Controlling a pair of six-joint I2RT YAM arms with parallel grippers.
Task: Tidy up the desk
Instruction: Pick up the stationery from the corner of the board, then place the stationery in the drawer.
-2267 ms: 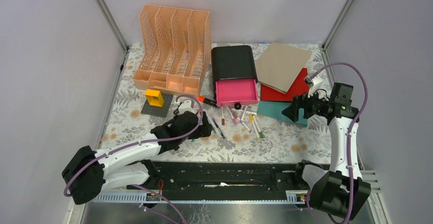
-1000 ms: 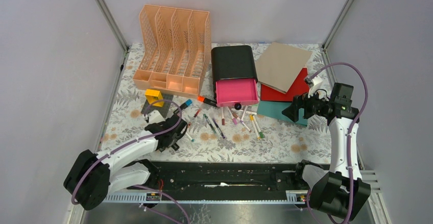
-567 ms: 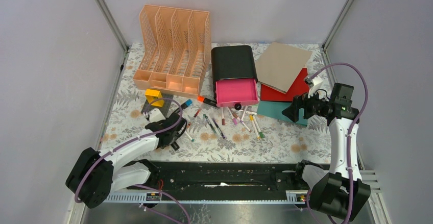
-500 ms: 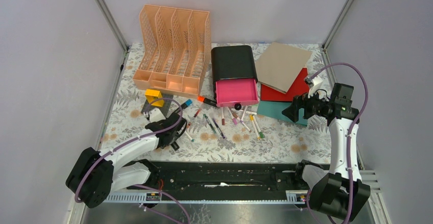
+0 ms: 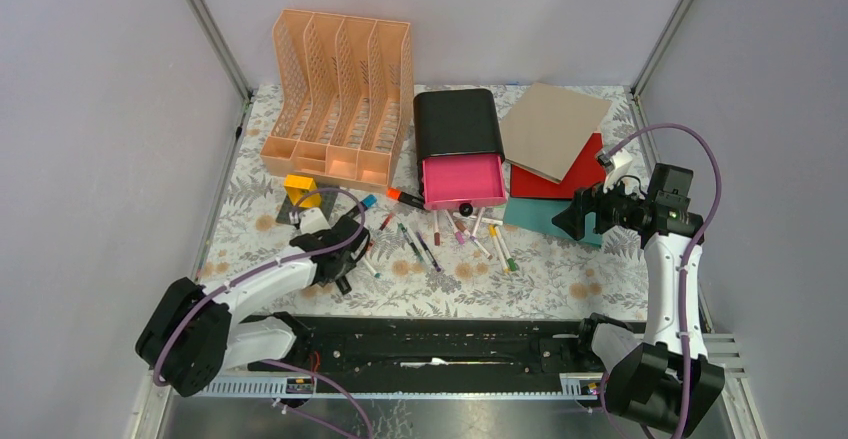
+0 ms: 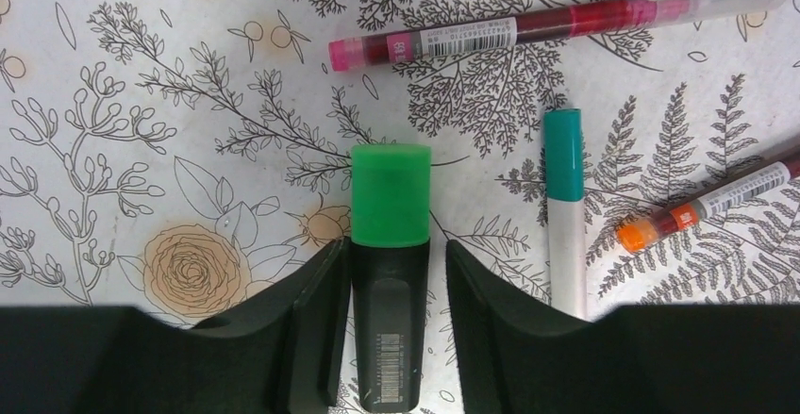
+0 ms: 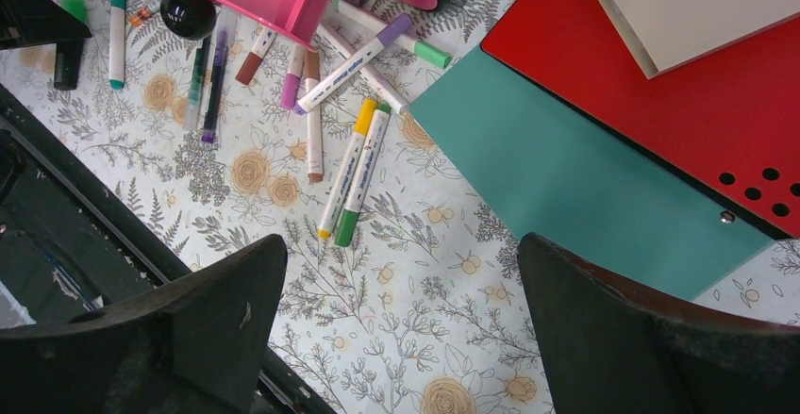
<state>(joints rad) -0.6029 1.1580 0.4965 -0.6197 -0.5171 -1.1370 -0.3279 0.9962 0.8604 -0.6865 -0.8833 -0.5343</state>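
The desk [image 5: 520,279] is a fern-and-flower cloth strewn with pens [image 5: 450,234]. My left gripper [image 5: 345,249] is low at the near left. In the left wrist view a black highlighter with a green cap [image 6: 390,244] lies lengthwise between the jaws of the left gripper [image 6: 392,268]. The left finger is against its side, and a thin sliver of cloth shows by the right finger. My right gripper [image 5: 560,221] hovers wide open by the teal folder [image 5: 545,219]. Nothing but bare cloth [image 7: 453,339] shows between the fingers of the right gripper [image 7: 401,244].
At the back stand an orange file rack [image 5: 340,99] and a black box with its pink drawer [image 5: 463,179] pulled out. A tan board [image 5: 553,127] lies on a red folder [image 5: 565,174]. A yellow block [image 5: 302,194] sits left. A red pen [image 6: 491,32] and a teal-capped marker [image 6: 564,197] lie near the highlighter.
My left arm drew back from the pen pile toward the near left, and its jaws narrowed around the green highlighter. The right arm has not moved.
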